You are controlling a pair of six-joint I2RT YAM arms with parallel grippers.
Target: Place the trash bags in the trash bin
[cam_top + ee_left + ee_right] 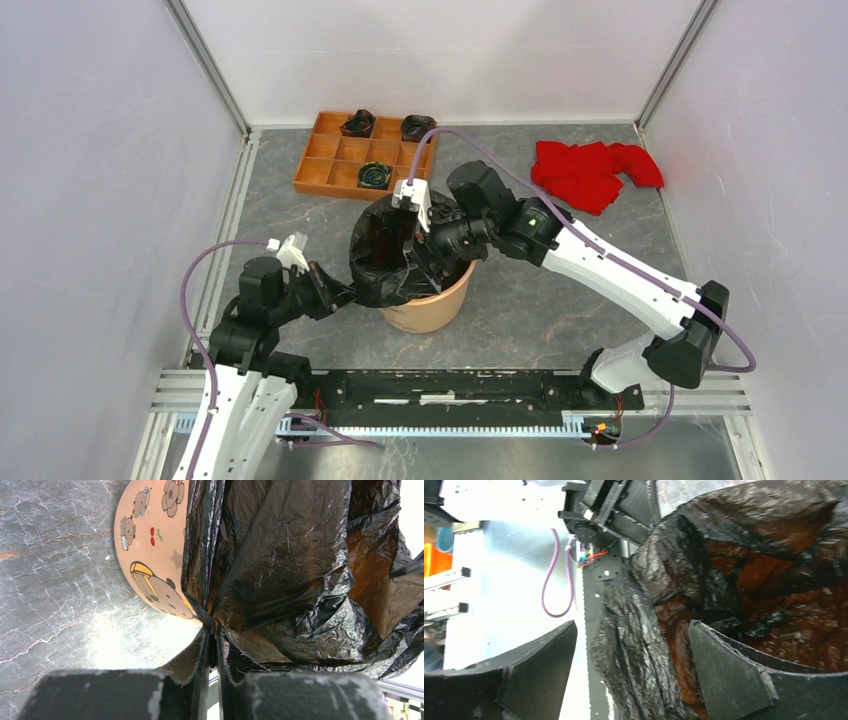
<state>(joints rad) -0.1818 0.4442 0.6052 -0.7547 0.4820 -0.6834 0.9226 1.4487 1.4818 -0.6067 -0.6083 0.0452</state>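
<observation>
Black trash bag (385,250) is draping into the peach bucket (440,305), left gripper (216,637) pinching its film. Astride its edge, right gripper (633,630) is gaping wide.

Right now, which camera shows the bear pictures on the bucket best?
The left wrist view: the bear pictures on the trash bin show up close. The top view shows only the bin's plain side; in the right wrist view the trash bag covers it.
</observation>
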